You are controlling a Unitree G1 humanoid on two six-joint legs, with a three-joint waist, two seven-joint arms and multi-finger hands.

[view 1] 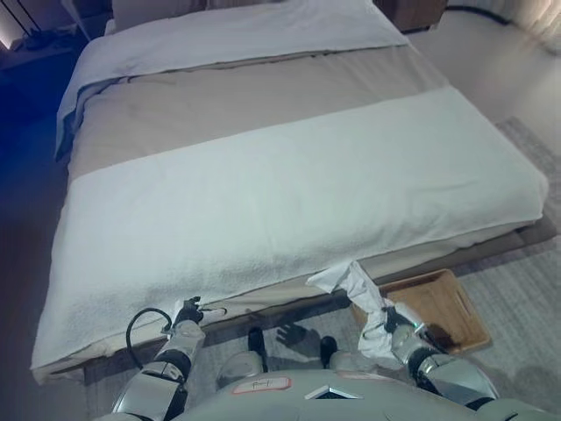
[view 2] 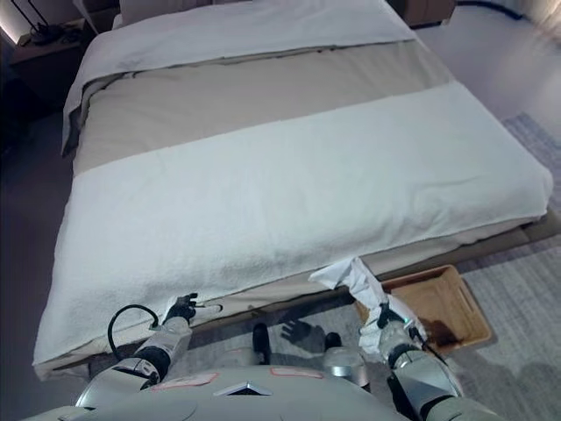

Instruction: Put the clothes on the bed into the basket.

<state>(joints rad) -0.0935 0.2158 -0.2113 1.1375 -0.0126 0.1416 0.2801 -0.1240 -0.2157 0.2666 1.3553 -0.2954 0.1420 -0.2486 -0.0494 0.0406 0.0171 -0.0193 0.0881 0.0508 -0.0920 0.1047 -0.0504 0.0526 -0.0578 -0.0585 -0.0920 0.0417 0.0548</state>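
A white cloth (view 1: 353,283) hangs from the bed's near edge down to my right hand (view 1: 401,331), which is open at its lower end, just left of the basket. The tan wicker basket (view 1: 458,296) stands on the floor by the bed's near right corner; I see nothing in it. My left hand (view 1: 188,313) is low at the bed's near edge on the left, fingers relaxed, holding nothing. The bed (view 1: 289,175) carries a white blanket across its near half and a beige sheet behind it, with no other loose clothes in sight.
A grey rug (view 1: 526,289) lies under the basket and along the bed's right side. White bedding (view 1: 237,35) covers the head of the bed. Dark floor (view 1: 26,219) runs along the bed's left side.
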